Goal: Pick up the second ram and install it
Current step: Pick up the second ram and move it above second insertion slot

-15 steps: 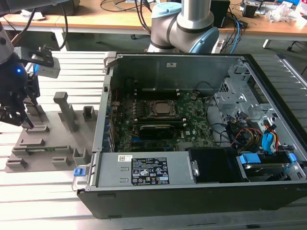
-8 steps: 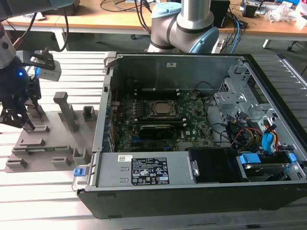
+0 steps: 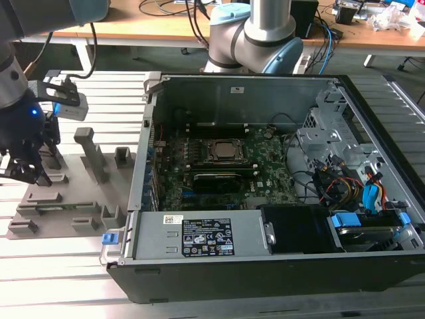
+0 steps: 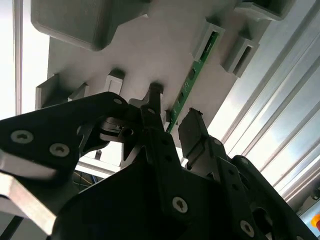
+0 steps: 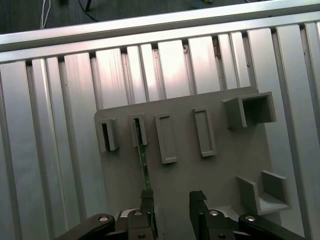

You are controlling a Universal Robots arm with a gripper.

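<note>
Black gripper (image 3: 30, 174) sits at 9 o'clock of the black PC case (image 3: 265, 284) in the exterior view, fingers (image 5: 197, 200) spread & empty, so best centre them astride the thin green ram stick (image 5: 143, 165), edge-up in the grey slotted tray (image 5: 220, 175), b4 squeezing; its near end hides behind one finger, contact unclear.

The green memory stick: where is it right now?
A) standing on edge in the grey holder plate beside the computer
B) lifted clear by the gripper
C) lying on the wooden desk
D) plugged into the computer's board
A: in the first wrist view the second ram stands on edge in a slot of the grey holder plate, with the open gripper close by it.
</note>
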